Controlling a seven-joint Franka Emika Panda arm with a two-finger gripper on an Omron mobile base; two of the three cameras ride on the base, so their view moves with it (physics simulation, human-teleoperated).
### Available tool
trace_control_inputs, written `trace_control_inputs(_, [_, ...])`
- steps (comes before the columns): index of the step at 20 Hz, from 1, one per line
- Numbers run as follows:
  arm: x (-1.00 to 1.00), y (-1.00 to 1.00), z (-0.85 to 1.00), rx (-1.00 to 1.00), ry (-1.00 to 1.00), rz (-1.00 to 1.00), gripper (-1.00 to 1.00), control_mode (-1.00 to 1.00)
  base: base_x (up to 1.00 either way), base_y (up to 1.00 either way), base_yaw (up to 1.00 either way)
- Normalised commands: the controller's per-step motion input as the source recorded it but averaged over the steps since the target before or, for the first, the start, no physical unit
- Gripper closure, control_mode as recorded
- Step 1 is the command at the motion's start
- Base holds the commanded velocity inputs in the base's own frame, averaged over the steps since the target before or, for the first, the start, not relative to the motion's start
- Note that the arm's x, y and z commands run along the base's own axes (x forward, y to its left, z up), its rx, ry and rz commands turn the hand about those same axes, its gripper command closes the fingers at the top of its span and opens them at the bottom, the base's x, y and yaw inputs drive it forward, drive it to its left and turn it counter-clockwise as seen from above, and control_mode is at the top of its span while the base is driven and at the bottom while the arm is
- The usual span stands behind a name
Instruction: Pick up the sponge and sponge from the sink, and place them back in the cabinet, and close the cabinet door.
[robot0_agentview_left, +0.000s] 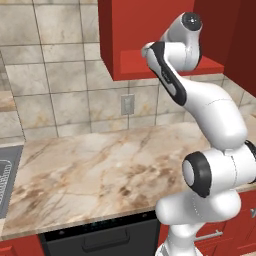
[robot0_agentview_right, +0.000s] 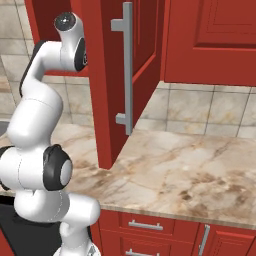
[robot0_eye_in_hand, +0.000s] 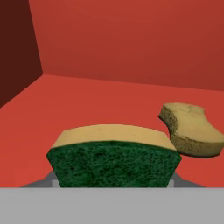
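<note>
Inside the cabinet (robot0_eye_in_hand: 131, 52), the green sponge (robot0_eye_in_hand: 113, 162) is being pinched by the claw (robot0_eye_in_hand: 113, 183); released carelessly, it risks being dropped onto the tan sponge (robot0_eye_in_hand: 192, 129).

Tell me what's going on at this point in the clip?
The white arm is reaching up into the open red wall cabinet. In the hand view, the green-topped sponge sits right at the gripper, apparently held between its fingers just above the red shelf. The tan sponge already lies on that shelf, beside it. The cabinet door stands open, so the second sponge still has to be released and the door closed.
</note>
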Motion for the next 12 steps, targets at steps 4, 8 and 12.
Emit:
trace_control_inputs(4, [0.16, 0.04, -0.01, 0.0, 0.0, 0.0, 1.0, -1.0, 0.0, 0.0, 0.0])
trace_control_inputs(8, [0.06, 0.0, -0.01, 0.0, 0.0, 0.0, 1.0, -1.0, 0.0, 0.0, 0.0])
trace_control_inputs(12, [0.05, 0.0, 0.0, 0.0, 0.0, 0.0, -1.0, -1.0, 0.0, 0.0, 0.0])
